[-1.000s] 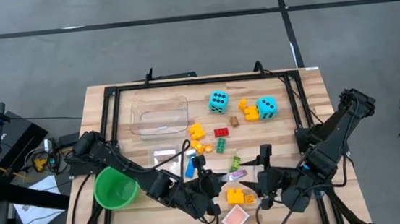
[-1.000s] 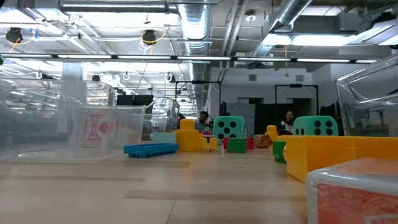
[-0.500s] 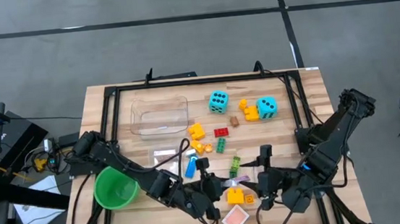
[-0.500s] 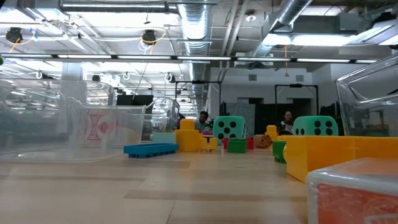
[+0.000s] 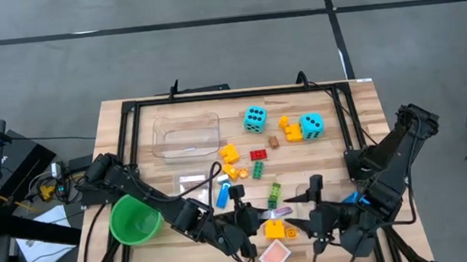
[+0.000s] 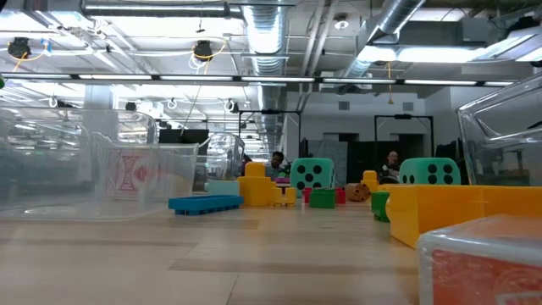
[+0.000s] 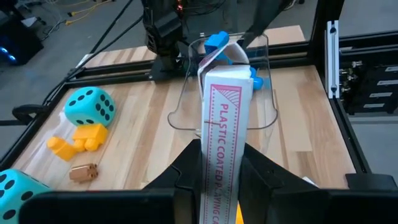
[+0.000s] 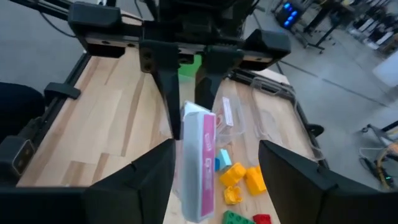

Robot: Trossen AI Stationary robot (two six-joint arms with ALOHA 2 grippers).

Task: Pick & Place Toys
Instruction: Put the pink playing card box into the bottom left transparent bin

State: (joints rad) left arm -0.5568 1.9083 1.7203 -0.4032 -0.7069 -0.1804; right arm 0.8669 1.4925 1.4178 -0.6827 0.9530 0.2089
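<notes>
Card box clamped in left gripper

Even, bright light came from overhead ceiling tube lamps; shadows were soft, and the near orange-and-white box was blurred.

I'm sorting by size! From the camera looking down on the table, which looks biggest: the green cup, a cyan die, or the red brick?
1. green cup
2. cyan die; the other die looks about equal
3. red brick
</notes>
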